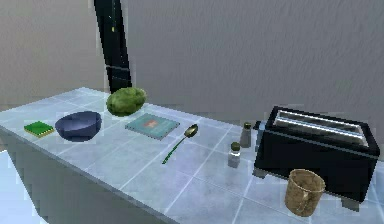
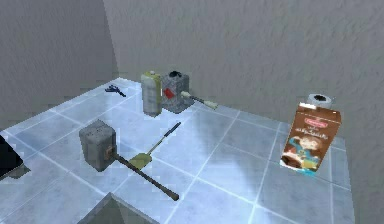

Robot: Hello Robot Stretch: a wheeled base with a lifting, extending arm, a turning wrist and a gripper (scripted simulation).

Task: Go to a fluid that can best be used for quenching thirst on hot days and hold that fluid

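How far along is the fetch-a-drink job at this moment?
Done: the robot is at the tiled countertop, with the toaster close ahead. In hand: apparently lining up on the brown carton, likely the drink, which stands upright toward the arm side view's right. Left: the whole grasp. The carton rests on the counter, so it is not yet lifted or held.

- A dark upright panel (image 1: 113, 45) behind the counter (image 1: 120, 160) runs off the forward view's top edge, so I can't name it.
- A dark shape (image 2: 8, 160) is sliced by the arm side view's left edge.
- A white round thing (image 2: 322, 99) peeks over the carton (image 2: 314, 140), mostly hidden.
- A bluish bit (image 2: 117, 91) sits at the far corner, too small to tell.
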